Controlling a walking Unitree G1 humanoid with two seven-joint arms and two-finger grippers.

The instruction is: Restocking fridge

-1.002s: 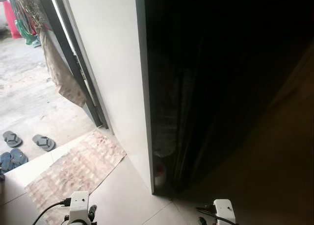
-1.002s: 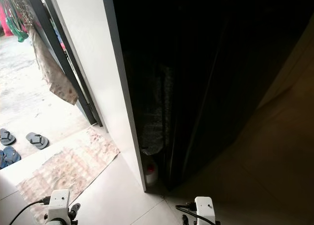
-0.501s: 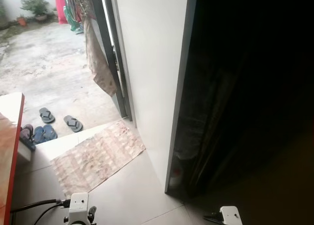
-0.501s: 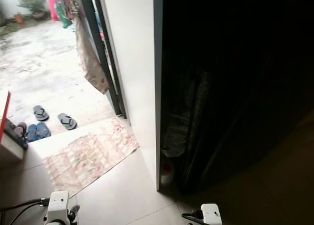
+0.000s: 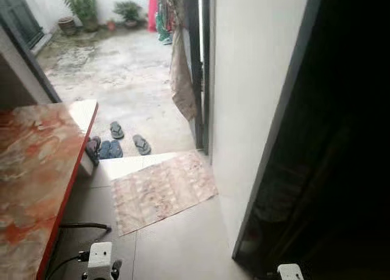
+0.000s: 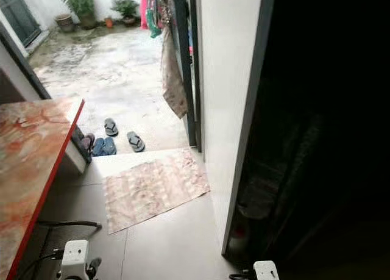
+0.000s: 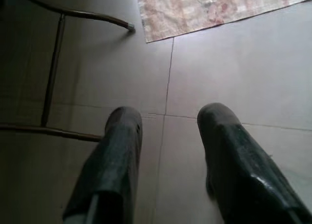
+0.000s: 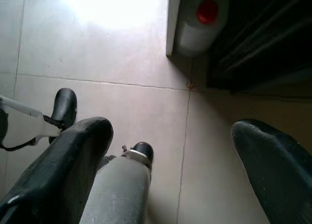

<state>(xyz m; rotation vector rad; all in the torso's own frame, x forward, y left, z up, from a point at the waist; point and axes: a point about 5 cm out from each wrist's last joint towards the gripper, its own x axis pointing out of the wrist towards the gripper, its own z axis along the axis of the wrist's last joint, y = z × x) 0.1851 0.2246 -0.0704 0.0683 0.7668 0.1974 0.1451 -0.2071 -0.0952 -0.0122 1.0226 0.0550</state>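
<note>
Open tiled floor [image 5: 177, 243] is seen ahead, bounded on the left by a red-edged marble counter [image 5: 36, 170] with a metal frame [image 7: 53, 68] beneath, and on the right by a white wall [image 5: 250, 91] beside a dark recess. A rug [image 5: 161, 188] lies before the open doorway; a red-capped jug [image 8: 197, 26] stands at the wall's foot.
</note>
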